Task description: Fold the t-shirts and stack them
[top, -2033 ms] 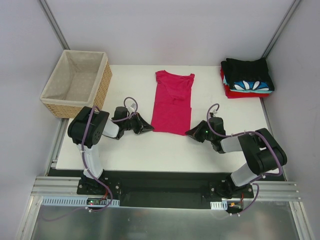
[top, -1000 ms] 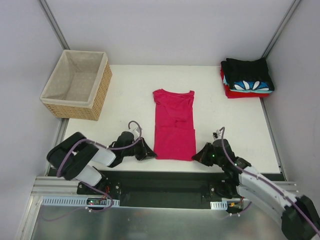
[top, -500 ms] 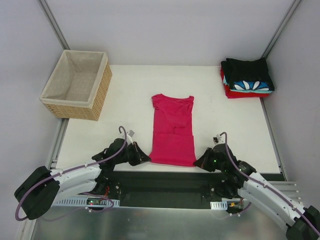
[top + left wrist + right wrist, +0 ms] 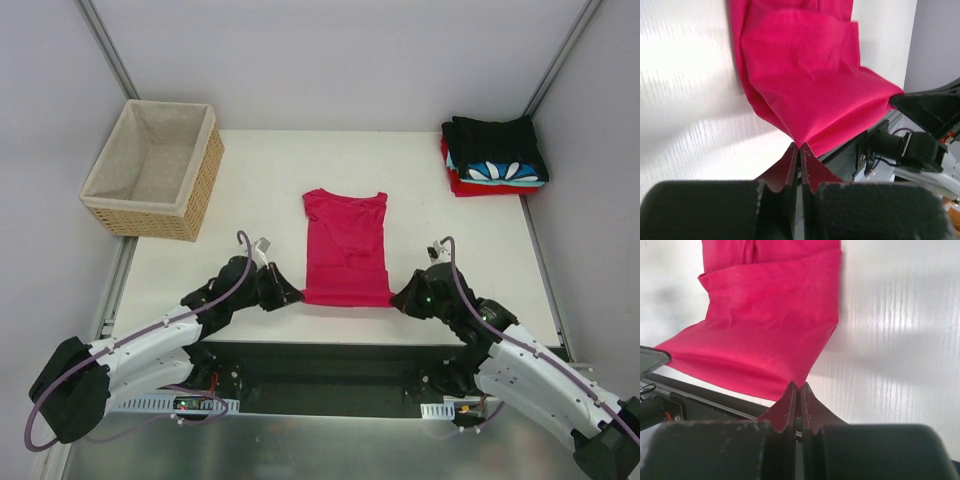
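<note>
The crimson-pink t-shirt (image 4: 345, 248) lies in the middle of the white table, sleeves folded in, neck at the far end. Its near hem is lifted off the table. My left gripper (image 4: 297, 296) is shut on the hem's left corner (image 4: 799, 141). My right gripper (image 4: 396, 299) is shut on the hem's right corner (image 4: 798, 381). The hem hangs stretched between them (image 4: 745, 365). A stack of folded black, blue-white patterned and red t-shirts (image 4: 495, 153) sits at the far right corner.
A woven wicker basket (image 4: 153, 168) with beige lining stands at the far left corner. The table's near edge (image 4: 340, 342) and the black base rail lie just below both grippers. Grey walls enclose the table.
Both grippers dragged the shirt towards the near edge by its hem. In the last half second they lifted the hem and moved it back, so the shirt looks shorter.
</note>
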Motion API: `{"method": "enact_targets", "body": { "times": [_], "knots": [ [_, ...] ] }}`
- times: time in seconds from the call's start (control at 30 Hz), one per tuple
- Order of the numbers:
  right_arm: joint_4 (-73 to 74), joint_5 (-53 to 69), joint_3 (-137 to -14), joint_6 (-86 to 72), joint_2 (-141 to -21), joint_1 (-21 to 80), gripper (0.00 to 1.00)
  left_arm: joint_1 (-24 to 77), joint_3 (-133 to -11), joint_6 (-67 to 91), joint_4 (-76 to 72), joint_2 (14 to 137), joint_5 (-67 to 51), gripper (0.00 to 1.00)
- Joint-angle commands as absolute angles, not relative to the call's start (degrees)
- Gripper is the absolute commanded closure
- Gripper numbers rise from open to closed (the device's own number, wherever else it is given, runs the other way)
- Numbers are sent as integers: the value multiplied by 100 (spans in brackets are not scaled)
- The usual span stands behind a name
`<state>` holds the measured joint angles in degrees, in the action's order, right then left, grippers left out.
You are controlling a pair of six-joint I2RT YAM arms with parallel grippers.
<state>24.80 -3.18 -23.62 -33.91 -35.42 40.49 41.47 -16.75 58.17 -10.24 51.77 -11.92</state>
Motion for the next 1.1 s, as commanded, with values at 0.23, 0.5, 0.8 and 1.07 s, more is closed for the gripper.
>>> {"method": "enact_targets", "body": {
  "times": [0.23,0.5,0.8,1.07],
  "knots": [
    [2251,-1222,-3471,-2391,-4622,3894,99,2902,-2864,4668,-483,5728,-1591,100],
    [1600,-818,-4121,-1996,-5501,3112,99,2611,-3673,4447,-887,6985,-1801,100],
    [923,-246,-4719,-1741,-6767,2294,99,2347,-4578,4395,-1336,8146,-2153,100],
    [572,193,-5492,-1749,-7812,1951,99,2048,-5545,4333,-1310,8920,-2408,100]
  ]
}}
